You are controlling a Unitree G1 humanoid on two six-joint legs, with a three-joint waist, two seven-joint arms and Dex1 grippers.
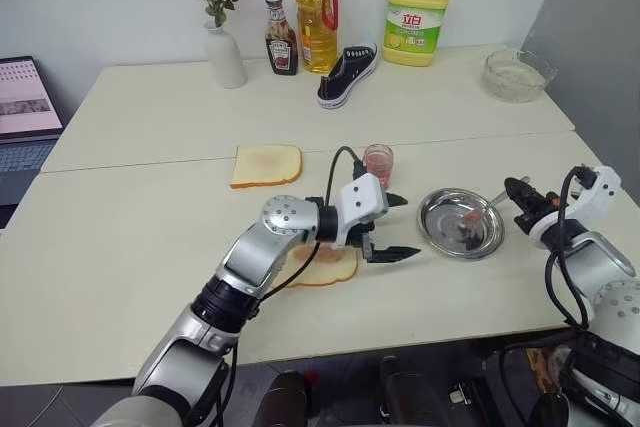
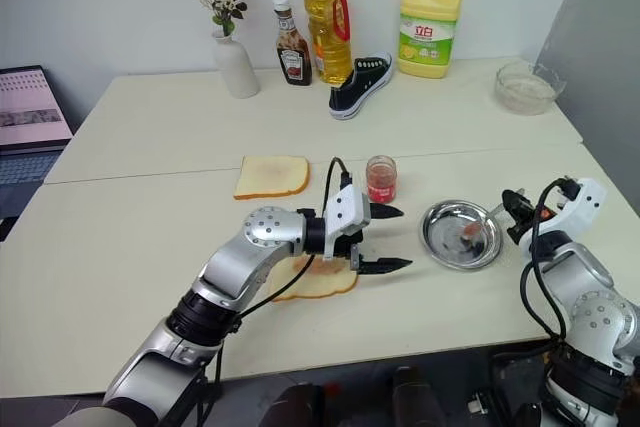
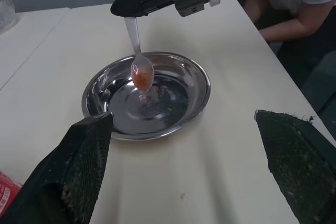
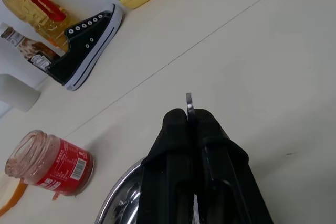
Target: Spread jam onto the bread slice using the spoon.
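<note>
Spoon (image 3: pixel 137 51): we see it pinched by right gripper (image 4: pixel 192 121), jam-smeared bowl over steel dish (image 1: pixel 438 237).
Left gripper (image 1: pixel 392 227): wide, empty.
Bread slice (image 1: pixel 330 269): we judge spreading done or nearly.

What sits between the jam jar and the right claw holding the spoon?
The steel dish lies between the jam jar and the right claw, with the spoon bowl over it, seen in both eye views.

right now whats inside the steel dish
The spoon bowl with red jam hangs over the dish, held by the right gripper. A few red smears lie on the bottom; the near rim is partly hidden.
</note>
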